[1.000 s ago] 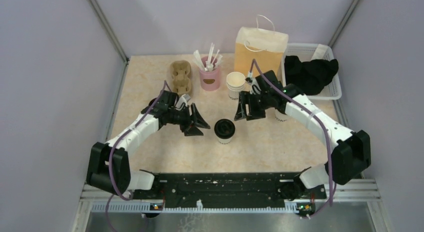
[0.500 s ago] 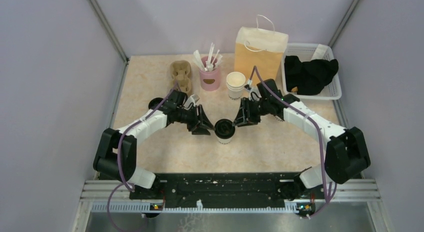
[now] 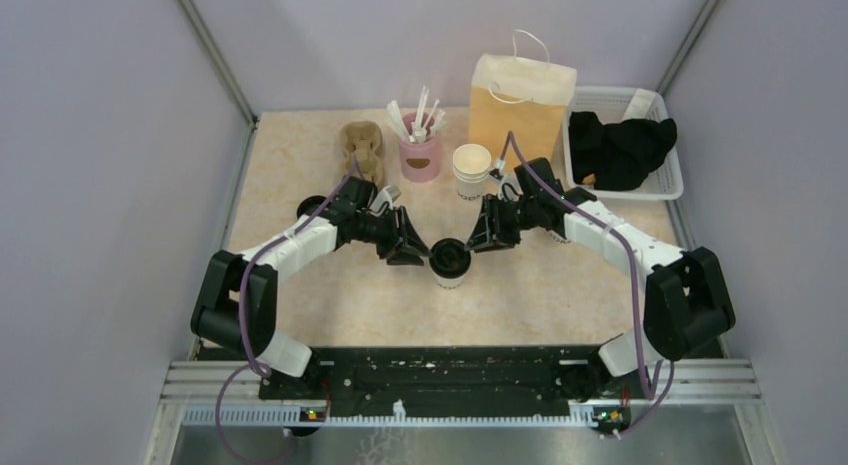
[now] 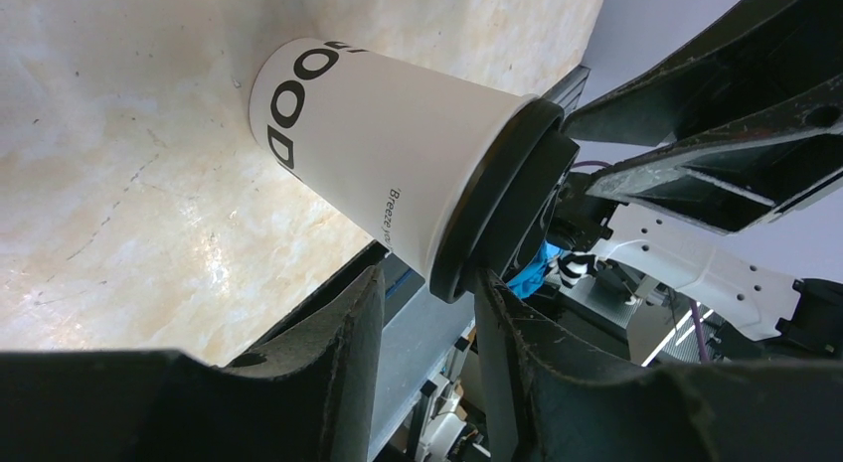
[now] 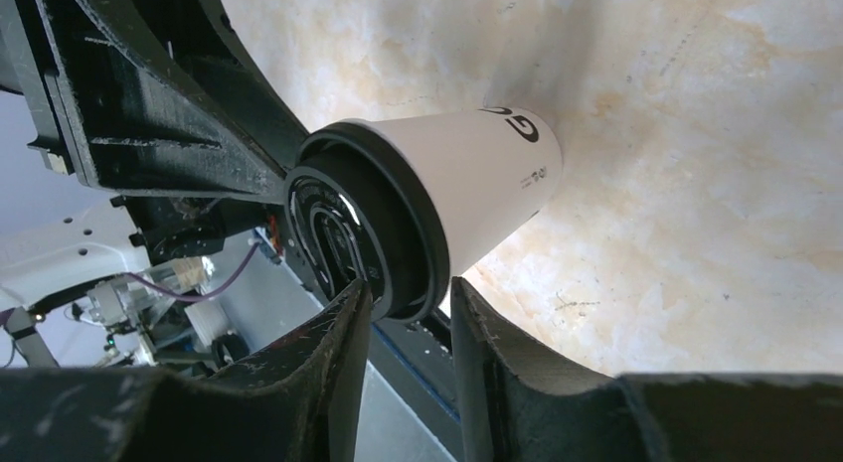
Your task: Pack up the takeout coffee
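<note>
Top, cup (image 3: 450, 275): upright mid-table (image 3: 330, 305), black lid (image 3: 449, 254) on.
Top, left gripper (image 3: 422, 253): at the cup's 9 o'clock, tips at the lid rim.
Top, right gripper (image 3: 476, 243): at the cup's 2 o'clock, tips at the lid rim.
Top, cup stack (image 3: 471, 167): 12 o'clock of the cup, apart.
Top, bag (image 3: 520, 110): 1 o'clock, far edge.
Top, carrier (image 3: 362, 150): 11 o'clock.
Left wrist, jaws: nearly together, with a narrow gap. The lid rim sits at the gap's mouth. Cannot tell whether it is pinched.
Left wrist, cup: standing on the table, dark lettering on its wall. The right gripper is beyond the lid.
Right wrist, jaws: narrow gap, lid rim at its mouth. Cannot tell whether there is a grip.
Right wrist, left gripper: at 10 o'clock, against the lid's far side.
</note>
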Robot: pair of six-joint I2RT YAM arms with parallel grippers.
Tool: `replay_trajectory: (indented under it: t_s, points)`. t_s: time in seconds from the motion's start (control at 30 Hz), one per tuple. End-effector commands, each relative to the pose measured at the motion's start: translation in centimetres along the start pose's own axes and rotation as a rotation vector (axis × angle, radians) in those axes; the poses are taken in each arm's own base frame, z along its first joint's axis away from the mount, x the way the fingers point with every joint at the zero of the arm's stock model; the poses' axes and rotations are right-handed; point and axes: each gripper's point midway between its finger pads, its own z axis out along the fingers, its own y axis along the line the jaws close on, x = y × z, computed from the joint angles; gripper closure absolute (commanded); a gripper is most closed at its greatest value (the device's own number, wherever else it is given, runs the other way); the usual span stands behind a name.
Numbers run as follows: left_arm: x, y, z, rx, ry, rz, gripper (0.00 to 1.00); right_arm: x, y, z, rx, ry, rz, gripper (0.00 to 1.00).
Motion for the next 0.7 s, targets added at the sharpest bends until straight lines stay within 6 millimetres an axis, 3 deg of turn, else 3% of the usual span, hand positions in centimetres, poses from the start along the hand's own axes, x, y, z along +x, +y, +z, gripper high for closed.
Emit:
replay_trajectory:
  t_s: [0.0, 0.67]
  points:
    - [-1.1, -1.1, 0.2, 0.025, -0.03, 0.056, 0.55, -1.4, -0.2, -1.1, -0.034, -0.072, 0.019, 0.63]
    - [-0.8, 0.4, 0.6, -0.037, -0.033, 0.052, 0.58, -0.1, -1.4, 1.1, -0.071, 0.003, 0.048, 0.67]
